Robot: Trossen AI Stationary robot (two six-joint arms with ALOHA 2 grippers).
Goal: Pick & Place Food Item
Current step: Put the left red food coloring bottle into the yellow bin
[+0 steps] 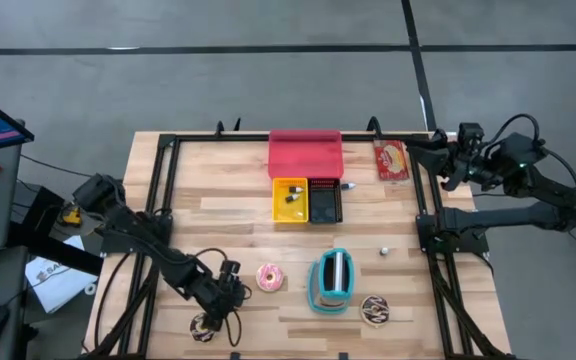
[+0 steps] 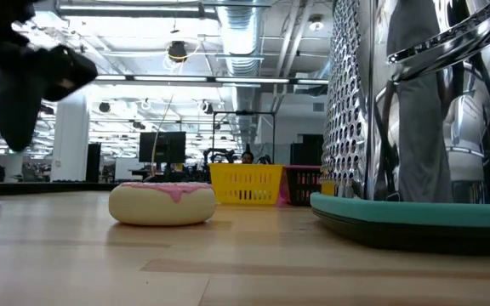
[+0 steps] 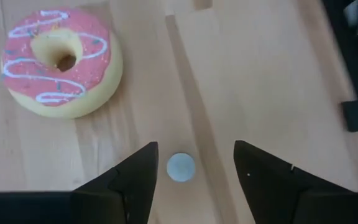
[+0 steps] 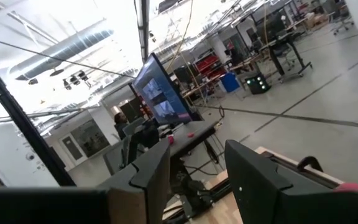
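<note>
Overhead, the left gripper (image 1: 230,292) hangs low over the table's (image 1: 408,300) near left part, just beside a pink donut (image 1: 270,278), with a chocolate donut (image 1: 204,325) nearer the table's front edge. The left wrist view shows its jaws: spread apart and empty, framing a small grey disc (image 3: 181,167) on the wood, the pink donut (image 3: 61,59) lying apart from them. Further right sit a teal tray (image 1: 314,292) bearing a metal grater (image 1: 334,271), and another chocolate donut (image 1: 375,310). Behind are a yellow bin (image 1: 289,199), a black bin (image 1: 325,199), a red box (image 1: 305,152) and a red packet (image 1: 392,160) whose print is too small to read. The low view alone shows the grater's (image 2: 360,102) punched holes; it also shows the office behind. The right gripper (image 4: 197,180) is raised at the far right corner, fingers parted, holding nothing, facing the room.
</note>
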